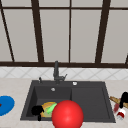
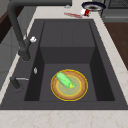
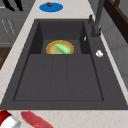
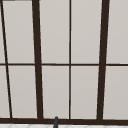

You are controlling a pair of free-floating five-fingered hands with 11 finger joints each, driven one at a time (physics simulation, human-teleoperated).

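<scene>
A yellow-rimmed plate lies on the floor of the sink's left basin with a green vegetable on it; both also show as plate and vegetable. My left hand hovers at the sink's front left corner beside the plate, holding nothing. The same left hand hangs in front of the counter with its fingers straight down. My right hand floats over the right counter, just above a red-and-white object. A big red ball sits low in the front view, before the sink's front edge.
The black faucet stands behind the dark sink, whose right half is a flat drainboard. A blue plate with a small brown item lies on the left counter. A red strip, a wooden piece and a dark pan lie on the right.
</scene>
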